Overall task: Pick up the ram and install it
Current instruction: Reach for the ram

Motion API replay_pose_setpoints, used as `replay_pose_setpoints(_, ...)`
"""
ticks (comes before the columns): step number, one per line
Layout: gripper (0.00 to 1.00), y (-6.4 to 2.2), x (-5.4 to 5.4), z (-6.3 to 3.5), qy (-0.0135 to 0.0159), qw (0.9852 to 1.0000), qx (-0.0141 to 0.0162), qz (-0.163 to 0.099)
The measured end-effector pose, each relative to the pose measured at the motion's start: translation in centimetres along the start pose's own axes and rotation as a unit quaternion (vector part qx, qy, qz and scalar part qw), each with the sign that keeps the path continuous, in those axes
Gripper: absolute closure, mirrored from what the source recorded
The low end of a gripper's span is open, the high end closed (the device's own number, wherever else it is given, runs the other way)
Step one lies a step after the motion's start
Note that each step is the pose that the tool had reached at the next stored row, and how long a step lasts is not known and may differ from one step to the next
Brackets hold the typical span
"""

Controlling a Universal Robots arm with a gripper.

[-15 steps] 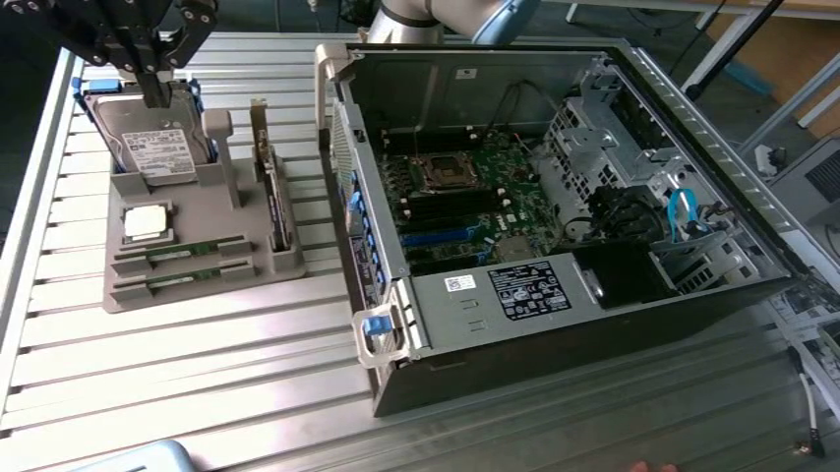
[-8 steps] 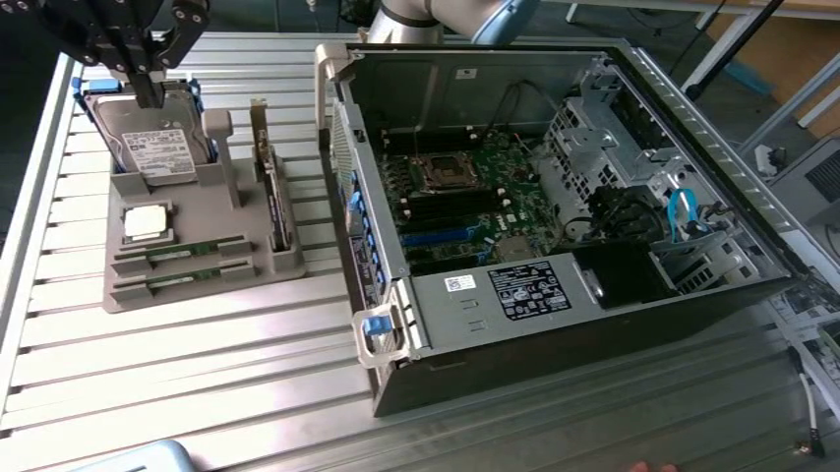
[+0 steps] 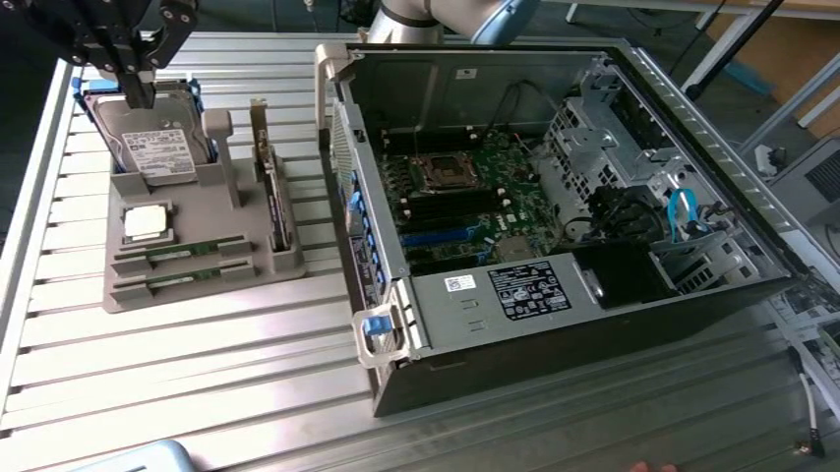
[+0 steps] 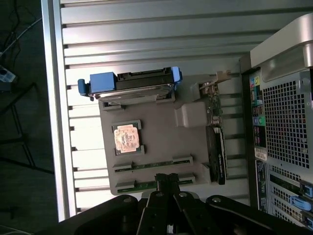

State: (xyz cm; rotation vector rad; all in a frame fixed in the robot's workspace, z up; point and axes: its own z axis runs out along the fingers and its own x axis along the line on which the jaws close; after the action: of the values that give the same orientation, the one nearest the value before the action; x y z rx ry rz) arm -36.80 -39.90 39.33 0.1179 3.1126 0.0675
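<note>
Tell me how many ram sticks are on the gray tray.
2. One ram stick lies beside the processor; the other lies parallel at the gray tray's outer edge. More could be hidden inside the computer case.

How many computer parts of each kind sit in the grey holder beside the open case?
Hard drive: 1
Processor chip: 1
Ram sticks: 2
Expansion card: 1
Total: 5
</note>
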Motion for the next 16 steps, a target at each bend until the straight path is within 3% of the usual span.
replay_pose_setpoints(10,0.89,-0.04,0.02,0.00,0.0000,1.0000,0.0000,0.000)
replay_pose_setpoints(16,0.89,-0.61,-0.03,-0.02,-0.0001,1.0000,0.0000,0.000)
